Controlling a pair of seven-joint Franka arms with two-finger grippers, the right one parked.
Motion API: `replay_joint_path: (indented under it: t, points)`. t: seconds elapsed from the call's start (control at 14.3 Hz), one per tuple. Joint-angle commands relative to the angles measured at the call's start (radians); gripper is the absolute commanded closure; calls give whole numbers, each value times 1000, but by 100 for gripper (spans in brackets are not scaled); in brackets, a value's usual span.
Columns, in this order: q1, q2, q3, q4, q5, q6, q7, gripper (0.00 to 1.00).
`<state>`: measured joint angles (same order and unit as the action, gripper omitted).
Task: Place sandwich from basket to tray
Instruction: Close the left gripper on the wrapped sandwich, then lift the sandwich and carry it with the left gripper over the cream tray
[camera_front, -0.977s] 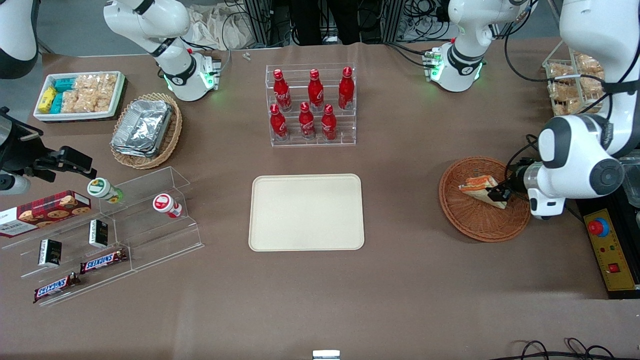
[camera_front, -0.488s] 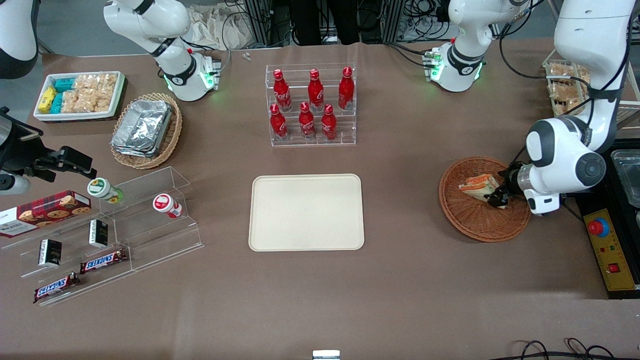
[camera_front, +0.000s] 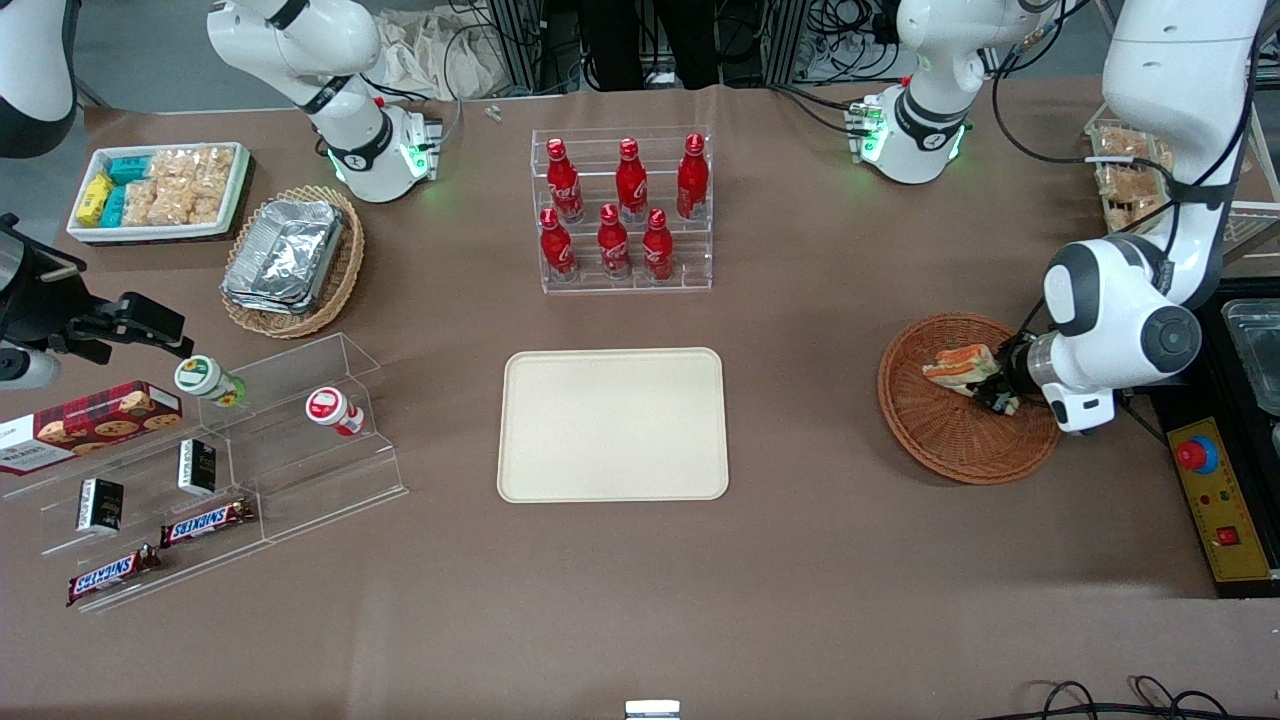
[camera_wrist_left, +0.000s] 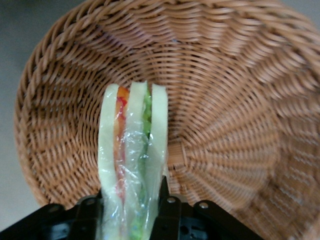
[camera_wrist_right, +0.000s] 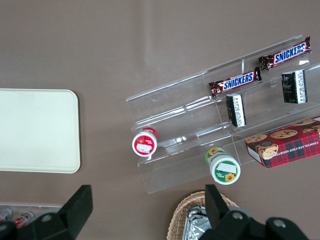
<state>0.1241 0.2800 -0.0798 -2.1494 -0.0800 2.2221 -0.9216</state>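
Gripper: the left arm's gripper (camera_front: 990, 392) is inside the basket (camera_front: 940, 445), at the edge toward the working arm's end of the table; its fingers (camera_wrist_left: 164, 197) are pinched on the sandwich's wide end.
Sandwich: the sandwich (camera_front: 960, 365) is clamped edge-on between the two black fingers, its clear wrap (crinkled at the clamped end) over white bread with orange, red and green layers (camera_wrist_left: 131, 165). It seems still to rest on the weave, though the front view does not settle that.
Basket: the reddish-brown wicker bowl (camera_wrist_left: 235, 120) sits on the brown table (camera_front: 800, 560), with nothing else in it.
Tray: the cream tray (camera_front: 612, 424) lies flat, well apart from the basket toward the parked arm's end, with nothing on it.
Bottle rack: the red bottles (camera_front: 620, 210) stand farther from the front camera than the tray.
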Motion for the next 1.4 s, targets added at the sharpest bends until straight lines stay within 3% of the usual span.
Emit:
replay_joint_path:
  t: [0.0, 0.28, 0.63, 0.84, 0.98, 1.33]
  points:
    - [-3, -120, -50, 48, -4, -164, -17, 100]
    - [-4, -156, -182, 176, 0, -369, 70, 100]
    - [-38, -63, -418, 272, 35, -340, 99, 100]
    - [-185, 46, -426, 309, 115, -175, 87, 100]
    - [-256, 134, -426, 350, 207, -69, 75, 100]
    - [-339, 375, -428, 548, 376, -64, 99, 100]
